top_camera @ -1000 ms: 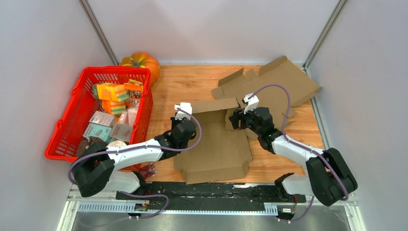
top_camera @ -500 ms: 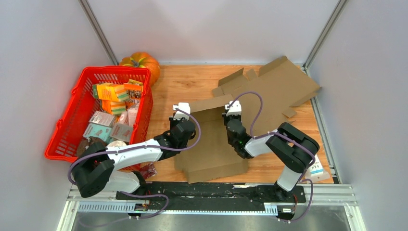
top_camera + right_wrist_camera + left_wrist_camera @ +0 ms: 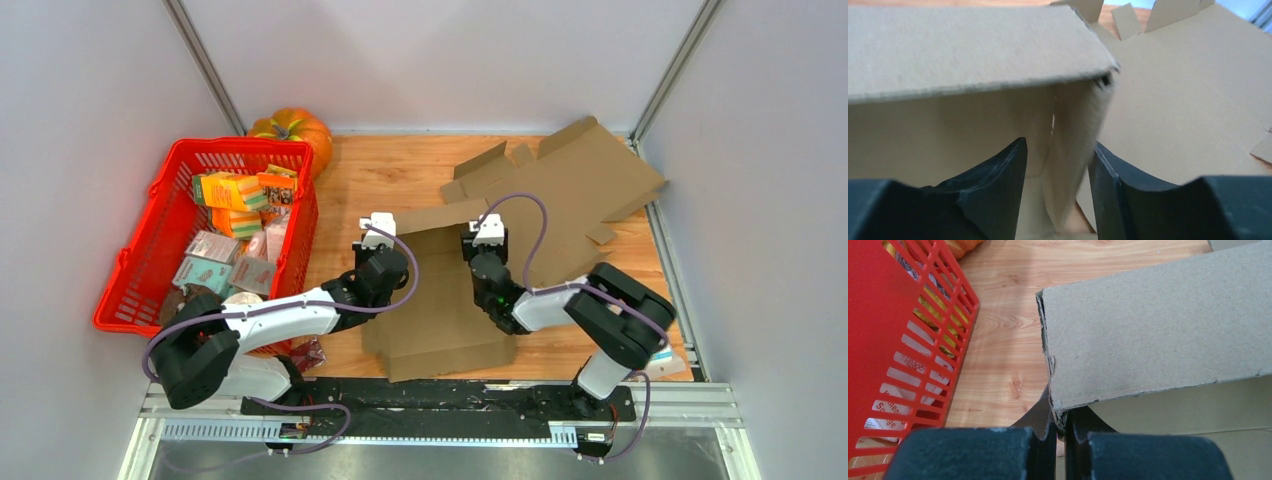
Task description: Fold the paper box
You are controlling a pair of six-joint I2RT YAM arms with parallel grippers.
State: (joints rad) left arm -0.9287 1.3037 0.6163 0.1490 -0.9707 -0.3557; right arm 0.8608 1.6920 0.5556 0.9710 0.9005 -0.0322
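The paper box (image 3: 440, 315) is a flat brown cardboard blank in the middle of the table, with its back flap (image 3: 440, 222) standing up. My left gripper (image 3: 392, 250) is shut on the flap's left corner; in the left wrist view the frayed cardboard edge (image 3: 1058, 405) is pinched in the left gripper (image 3: 1060, 417). My right gripper (image 3: 480, 258) is at the flap's right end. In the right wrist view the right gripper (image 3: 1058, 147) is open, its jaws standing either side of a thin upright side flap (image 3: 1073, 150) under the raised back flap (image 3: 973, 45).
A second flat cardboard sheet (image 3: 585, 185) lies at the back right. A red basket (image 3: 240, 144) full of packets stands on the left, close to my left arm, with a pumpkin (image 3: 295, 128) behind it. A small packet (image 3: 660, 355) lies near the right arm's base.
My right gripper has turned at the raised flap's right end, and its jaws now straddle the side flap. The left gripper has kept its hold.
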